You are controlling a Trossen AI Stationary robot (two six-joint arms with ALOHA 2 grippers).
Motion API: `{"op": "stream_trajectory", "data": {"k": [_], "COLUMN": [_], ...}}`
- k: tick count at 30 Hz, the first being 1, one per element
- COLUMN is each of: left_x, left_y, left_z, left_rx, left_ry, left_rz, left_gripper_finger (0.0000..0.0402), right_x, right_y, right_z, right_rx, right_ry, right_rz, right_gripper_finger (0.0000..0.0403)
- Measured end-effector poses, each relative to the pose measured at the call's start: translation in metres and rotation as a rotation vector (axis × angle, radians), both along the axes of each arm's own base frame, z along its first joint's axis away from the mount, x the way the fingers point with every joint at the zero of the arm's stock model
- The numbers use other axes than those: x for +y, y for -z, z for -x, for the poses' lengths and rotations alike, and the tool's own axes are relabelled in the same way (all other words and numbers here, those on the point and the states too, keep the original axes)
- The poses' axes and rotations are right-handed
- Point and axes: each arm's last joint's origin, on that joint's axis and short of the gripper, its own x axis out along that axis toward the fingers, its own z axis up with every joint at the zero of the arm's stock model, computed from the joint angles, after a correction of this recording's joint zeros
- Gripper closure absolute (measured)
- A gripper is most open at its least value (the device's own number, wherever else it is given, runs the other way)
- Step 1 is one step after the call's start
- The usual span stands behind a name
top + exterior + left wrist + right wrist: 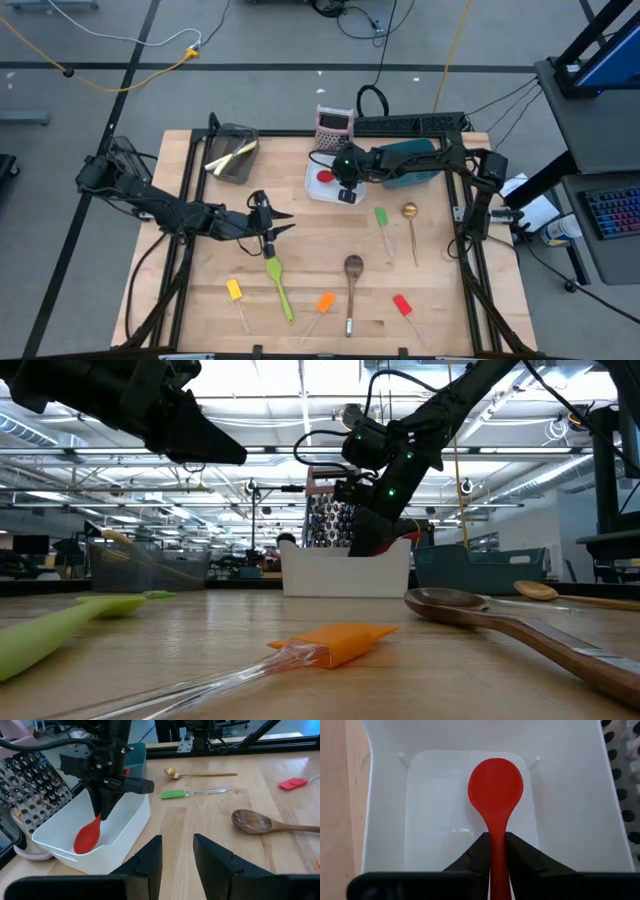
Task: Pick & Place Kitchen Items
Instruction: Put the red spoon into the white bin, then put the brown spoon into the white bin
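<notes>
Look at the right wrist picture first. Your right hand (498, 851) is squeezing the handle of the red spoon (496, 795). The spoon's round end is hanging down inside the white bin (385, 810). You cannot tell from this view if the spoon is touching the bottom.

The left wrist picture is showing you the same thing from the side. There the right hand (102, 810) is reaching down into the white bin (125, 827), and the red spoon (89, 835) is pointing low toward the bin's floor. This view is also showing the grater (30, 795) just beside the bin.

From above, you are seeing things the wrist pictures miss. The left hand (272, 228) is hovering over the tabletop (440, 290) near the top end of the green spoon (278, 285), with its fingers apart and nothing between them. The left wrist picture is showing that gap too.

Other things are lying on the tabletop: a wooden spoon (352, 290), a gold spoon (411, 228), and spatulas with green (382, 220), yellow (235, 292), orange (322, 304) and red (402, 305) heads.

The low picture is showing the orange spatula (335, 643) and the wooden spoon (480, 610) up close, but the bin wall is hiding only part of the red spoon there.
</notes>
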Motion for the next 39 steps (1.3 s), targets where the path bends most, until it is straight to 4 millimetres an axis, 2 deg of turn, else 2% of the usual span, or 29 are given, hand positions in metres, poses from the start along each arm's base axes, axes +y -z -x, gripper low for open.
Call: {"op": "stream_trajectory", "data": {"k": [10, 19, 22, 32, 39], "left_x": [0.000, 0.004, 0.004, 0.007, 0.007], "left_y": [0.001, 0.004, 0.004, 0.008, 0.010], "left_z": [0.000, 0.002, 0.003, 0.006, 0.007], "left_rx": [0.004, 0.003, -0.006, 0.027, 0.038], "left_ry": [-0.017, -0.141, -0.173, -0.258, -0.265], "left_rz": [0.035, 0.053, 0.058, 0.048, 0.041], "left_gripper_finger": [0.0286, 0.0286, 0.0286, 0.0286, 0.0286], "right_x": [0.000, 0.002, 0.006, 0.031, 0.058], "right_y": [-0.001, -0.001, -0.006, -0.033, -0.047], "right_z": [-0.001, -0.002, -0.001, -0.002, -0.004], "right_rx": [-0.012, -0.011, -0.021, -0.096, -0.131], "right_ry": [0.000, -0.007, -0.014, -0.071, -0.125], "right_rz": [0.005, 0.005, 0.010, 0.028, 0.018], "right_gripper_finger": [0.0296, 0.0254, 0.0244, 0.0226, 0.0225]}}
